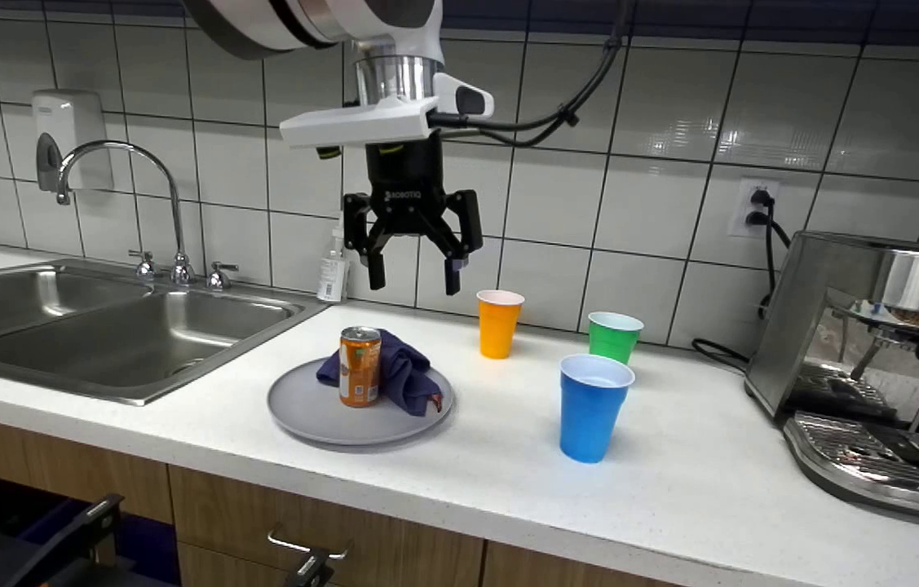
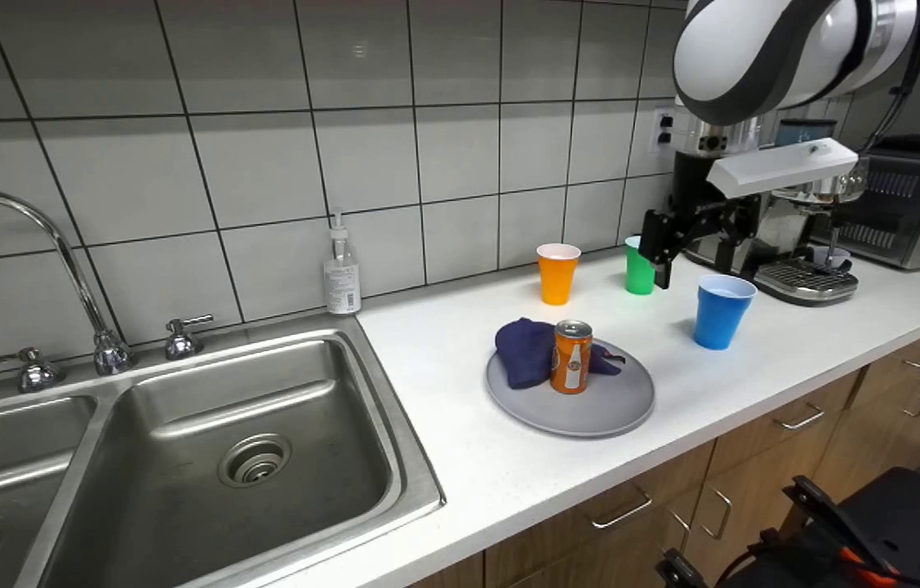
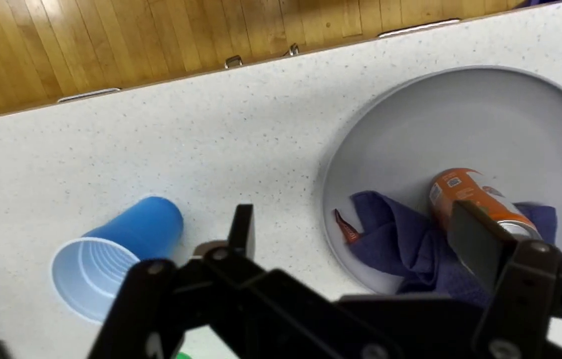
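Jaws hang wide apart, empty, above tabletop (image 1: 500,444); orange can (image 1: 360,368) stands upright on grey plate (image 1: 304,408), beside purple cloth (image 1: 408,377); blue cup (image 1: 590,420) nearby.

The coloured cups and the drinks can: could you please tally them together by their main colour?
Orange: 2, the orange cup and the drinks can
Green: 1, the green cup
Blue: 1, the blue cup
Total: 4

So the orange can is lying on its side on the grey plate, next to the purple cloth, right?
Not quite: the orange can isn't lying down. Both exterior views show it standing upright on the grey plate, next to the purple cloth.
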Robot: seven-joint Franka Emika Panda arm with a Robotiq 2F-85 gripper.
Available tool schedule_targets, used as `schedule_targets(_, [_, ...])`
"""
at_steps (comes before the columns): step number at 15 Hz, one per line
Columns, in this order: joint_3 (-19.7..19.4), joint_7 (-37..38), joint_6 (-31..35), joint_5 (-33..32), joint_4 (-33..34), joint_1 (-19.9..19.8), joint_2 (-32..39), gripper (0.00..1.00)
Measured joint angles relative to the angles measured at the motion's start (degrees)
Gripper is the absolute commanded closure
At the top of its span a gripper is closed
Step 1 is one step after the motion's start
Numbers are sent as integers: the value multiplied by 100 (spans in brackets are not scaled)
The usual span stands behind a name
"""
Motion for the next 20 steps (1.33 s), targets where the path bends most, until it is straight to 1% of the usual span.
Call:
schedule_targets(10, [239,12,8,858,491,600,755,0])
schedule_targets(13, [252,12,13,979,664,683,1033,0])
schedule_targets(20, [287,193,63,1000,1003,740,1659,0])
